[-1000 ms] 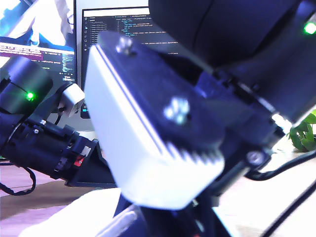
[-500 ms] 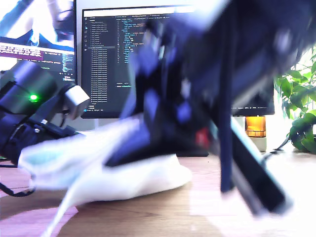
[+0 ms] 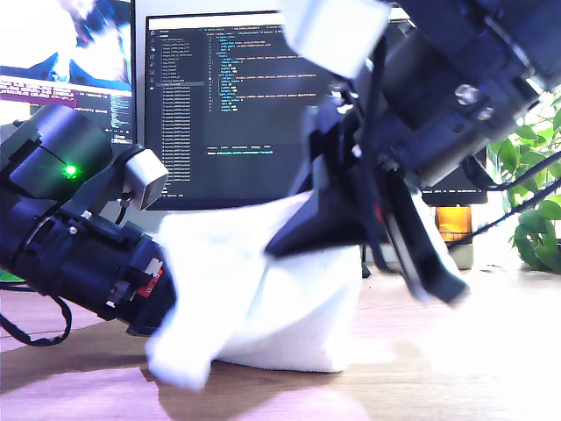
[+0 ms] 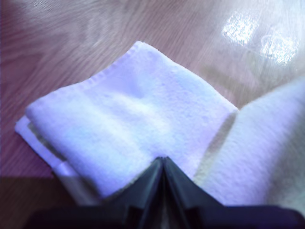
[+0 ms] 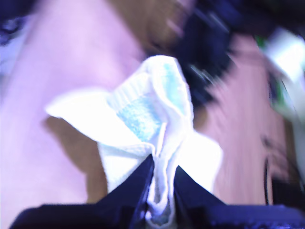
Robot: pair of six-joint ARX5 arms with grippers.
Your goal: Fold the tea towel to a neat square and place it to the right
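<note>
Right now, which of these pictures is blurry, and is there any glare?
Second wrist view is smeared, though the towel in my second gripper still reads. First wrist view is sharper, with glare on the table. Exterior view is washed out at its right.

Code lines on the dark monitor (image 3: 223, 114) — too small to read, no other legible text

fluffy white terry cloth tea towel (image 4: 138, 119), glossy wood-grain table (image 4: 71, 33), matt black plastic fingers (image 4: 147, 183)
</note>
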